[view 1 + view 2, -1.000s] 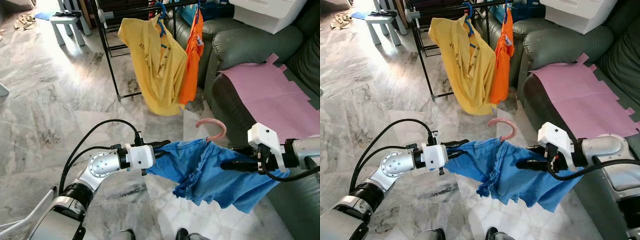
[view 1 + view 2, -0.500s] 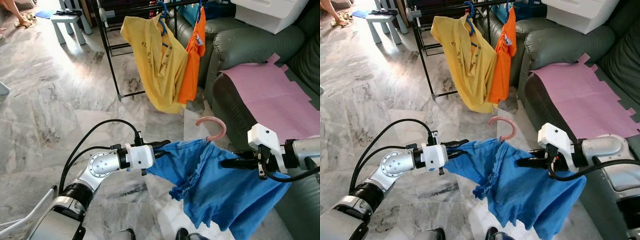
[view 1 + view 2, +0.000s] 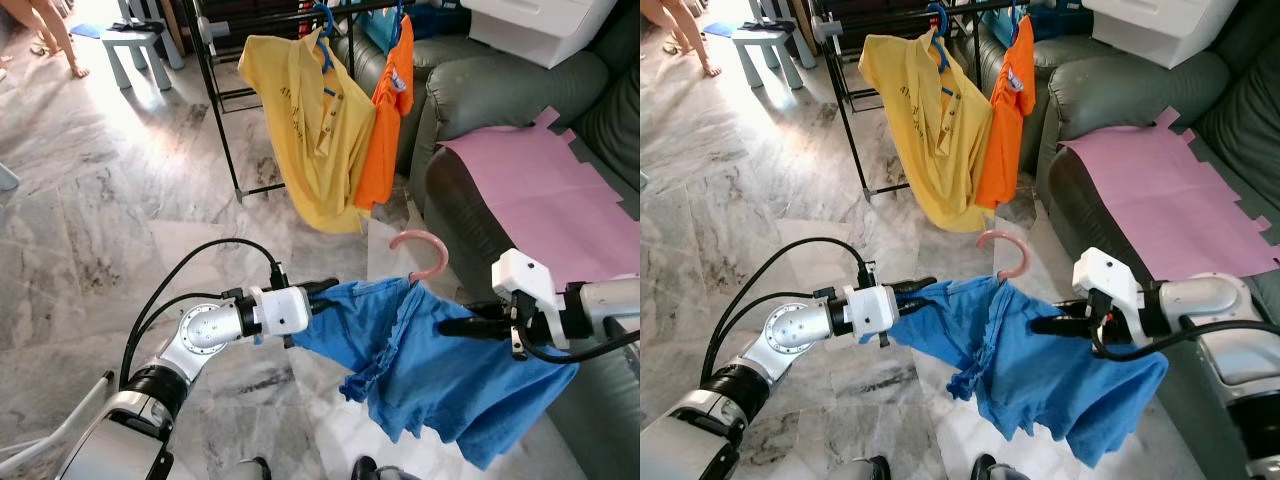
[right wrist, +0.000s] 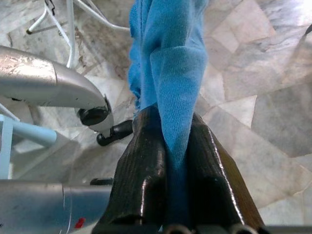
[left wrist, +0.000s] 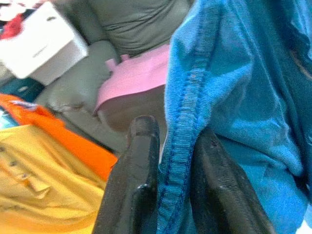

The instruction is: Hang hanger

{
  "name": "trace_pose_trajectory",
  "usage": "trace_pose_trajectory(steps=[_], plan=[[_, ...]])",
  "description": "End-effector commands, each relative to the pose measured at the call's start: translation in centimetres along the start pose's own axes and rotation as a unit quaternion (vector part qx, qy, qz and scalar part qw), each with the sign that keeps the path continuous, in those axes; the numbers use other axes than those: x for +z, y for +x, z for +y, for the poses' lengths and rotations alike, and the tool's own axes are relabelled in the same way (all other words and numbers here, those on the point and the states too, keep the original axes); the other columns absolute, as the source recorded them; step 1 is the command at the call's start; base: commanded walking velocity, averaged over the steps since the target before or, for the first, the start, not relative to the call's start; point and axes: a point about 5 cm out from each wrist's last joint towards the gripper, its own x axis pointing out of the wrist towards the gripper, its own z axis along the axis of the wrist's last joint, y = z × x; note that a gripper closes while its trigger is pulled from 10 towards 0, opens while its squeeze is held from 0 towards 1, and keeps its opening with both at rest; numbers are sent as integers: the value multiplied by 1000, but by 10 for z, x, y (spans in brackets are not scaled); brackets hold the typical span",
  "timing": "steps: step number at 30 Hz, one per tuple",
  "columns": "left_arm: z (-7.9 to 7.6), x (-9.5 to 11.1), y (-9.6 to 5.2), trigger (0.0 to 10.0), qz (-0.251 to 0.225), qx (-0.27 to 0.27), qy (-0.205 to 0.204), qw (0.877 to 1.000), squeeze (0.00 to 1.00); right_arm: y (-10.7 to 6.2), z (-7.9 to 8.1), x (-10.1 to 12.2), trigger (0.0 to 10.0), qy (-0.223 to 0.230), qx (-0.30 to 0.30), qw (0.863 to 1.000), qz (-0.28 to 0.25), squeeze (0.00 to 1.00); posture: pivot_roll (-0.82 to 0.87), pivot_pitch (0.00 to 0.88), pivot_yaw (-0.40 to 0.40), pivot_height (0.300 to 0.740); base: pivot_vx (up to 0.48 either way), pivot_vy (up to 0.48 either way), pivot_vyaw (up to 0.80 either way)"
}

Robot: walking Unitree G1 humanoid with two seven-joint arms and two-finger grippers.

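**Blue shirt on a pink hanger, held up between two end effectors**

Seen from the head camera: a blue shirt (image 3: 430,365) stretched between both arms above a marble floor (image 3: 90,230). On the left, left end effector (image 3: 322,288) clamped on the shirt's edge, the blue hem pinched between its black fingers (image 5: 134,180) in the wrist view. On the right, right end effector (image 3: 448,326) clamped on a fold of the same blue cloth, squeezed tight between its fingers (image 4: 144,170). Rising from the shirt's collar between the two end effectors, the curved hook of a pink hanger (image 3: 420,250). Beyond, a black clothes rack (image 3: 215,90) carrying a yellow polo shirt (image 3: 315,140) and an orange shirt (image 3: 385,120) on blue hangers, well apart from the pink hook. To the right, a dark green sofa (image 3: 480,95) with a pink sheet (image 3: 540,190) laid over its seat. At far upper left, a person's bare legs (image 3: 55,35) near a small stool (image 3: 135,45).
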Motion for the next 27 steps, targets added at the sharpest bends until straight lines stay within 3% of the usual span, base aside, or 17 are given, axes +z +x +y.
trace_pose_trajectory(steps=[1, 11, 13, 14, 15, 17, 18, 19, 22, 24, 26, 27], plan=[[3, -3, -2, 10000, 16, 6, 4, 1000, 1000, -1, -1, -1, 0, -3, -11, 1000, 2, 0, -137, 152, 11, 740, 0, 0, 0], [7, -13, -7, 10000, 62, 53, 8, 997, 1000, 15, -12, -10, 0, 3, -101, 995, 8, 0, -128, 146, 9, 740, 0, 0, 0], [11, -17, -7, 10000, 73, 82, -13, 994, 1000, 19, -16, -13, 0, 4, -131, 991, 8, 0, -126, 144, 10, 740, 0, 0, 0], [15, -19, -8, 10000, 81, 120, -47, 988, 1000, 22, -19, -14, 0, 23, -158, 987, -4, 0, -126, 144, 10, 740, 0, 0, 0], [15, -19, -8, 10000, 81, 120, -47, 988, 1000, 22, -19, -14, 0, 23, -158, 987, -4, 0, -126, 144, 10, 740, 0, 0, 0], [21, -22, -9, 10000, 80, 182, -102, 975, 1000, 30, -21, -16, 0, 48, -194, 980, -19, 0, -123, 135, 10, 740, 0, 0, 0], [24, -25, -10, 10000, 81, 236, -152, 956, 1000, 39, -19, -20, 0, 54, -217, 974, -17, 0, -123, 135, 10, 740, 0, 0, 0], [24, -26, -11, 10000, 82, 247, -162, 952, 1000, 41, -18, -21, 0, 54, -221, 974, -17, 0, -123, 135, 10, 740, 0, 0, 0], [20, -35, -16, 10000, 102, 340, -223, 908, 1000, 56, -13, -24, 0, 75, -254, 964, -36, 0, -121, 127, 11, 740, 0, 0, 0], [9, -36, -19, 10000, 92, 364, -258, 890, 1000, 65, -10, -25, 0, 91, -279, 955, -49, 0, -113, 118, 5, 740, 0, 0, 0], [8, -37, -21, 10000, 95, 372, -256, 887, 1000, 66, -9, -25, 0, 96, -287, 952, -51, 0, -109, 113, 3, 740, 0, 0, 0], [3, -39, -23, 10000, 101, 398, -269, 871, 1000, 69, -12, -28, 0, 117, -319, 939, -52, 0, -108, 102, -5, 740, 0, 0, 0]])
